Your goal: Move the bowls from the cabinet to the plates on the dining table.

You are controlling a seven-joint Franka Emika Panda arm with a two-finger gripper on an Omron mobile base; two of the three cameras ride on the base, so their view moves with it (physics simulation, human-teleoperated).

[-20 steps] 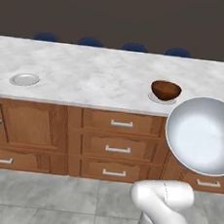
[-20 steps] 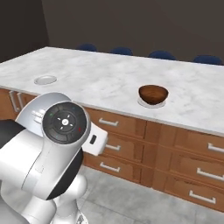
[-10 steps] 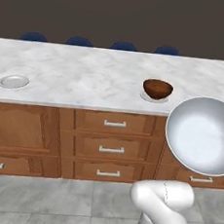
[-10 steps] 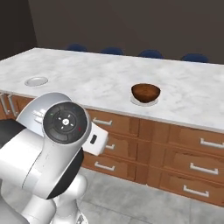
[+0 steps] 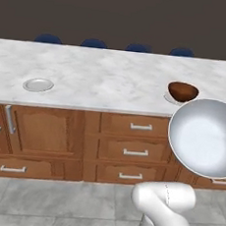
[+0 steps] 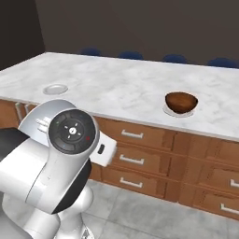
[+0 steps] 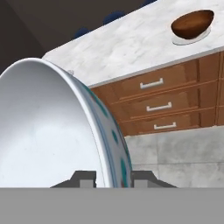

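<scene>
A simulated kitchen with a grey tiled floor (image 5: 51, 202) and a dark back wall holds a large rectangular counter (image 5: 109, 77) with a white grey-veined marble top and a brown wooden base with silver-handled drawers (image 5: 137, 139); some blue chair backs (image 5: 95, 43) show behind it. The tool (image 7: 113, 178) is pressed on the rim of the white ceramic bowl with blue patterning (image 7: 48, 131), one finger inside the wall and one outside, so the bowl is carried on its edge, tilted, in the air before the drawers and not yet over the counter top. In the left base view the same bowl (image 5: 206, 137) shows its pale inside, low at the right. Farther out, the dark brown glossy wooden bowl (image 5: 182, 91) already sits on a small flat light-grey round plate (image 6: 179, 112) near the right end of the counter. Well apart to the left lies the second light-grey plate (image 5: 38, 84), with nothing on it; I judge it is the place for the carried bowl. The ceramic looks stiff, smooth and breakable, and rather heavy for a pinch at one point of the rim, so it may swing or slip; it should be lowered gently and flat.
</scene>
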